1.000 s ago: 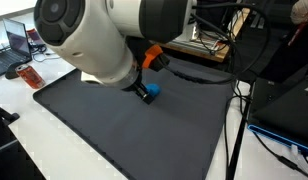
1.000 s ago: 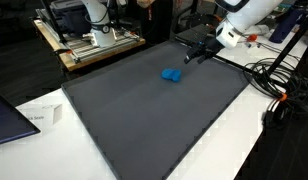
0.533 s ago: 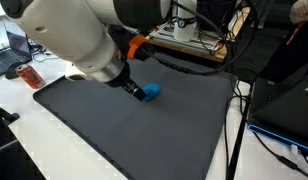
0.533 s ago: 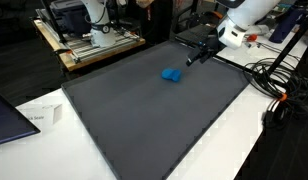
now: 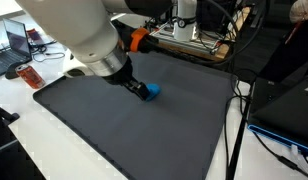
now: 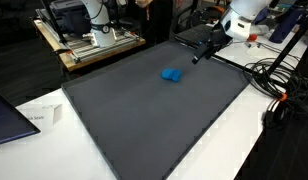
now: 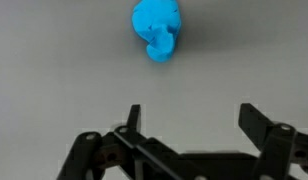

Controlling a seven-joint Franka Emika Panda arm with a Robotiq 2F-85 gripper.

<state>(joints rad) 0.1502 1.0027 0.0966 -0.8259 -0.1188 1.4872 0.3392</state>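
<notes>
Pincer (image 7: pixel 191 128) open and empty, lifting above the grey mat (image 6: pixel 144 125).
Over the last second it has drawn up and back. The blue toy (image 7: pixel 156 28) lies unmoved ahead of its fingers, well clear of them, mid-mat, so nothing is gripped.

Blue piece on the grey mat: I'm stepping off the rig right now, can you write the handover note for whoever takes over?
Gripper: open, empty, in the air over the mat.
Blue piece: lies on the mat, ahead of the open fingers in the wrist view and apart from them.
Done: the gripper faces the piece.
Left: no contact or grasp yet; the piece is not lifted.
</notes>
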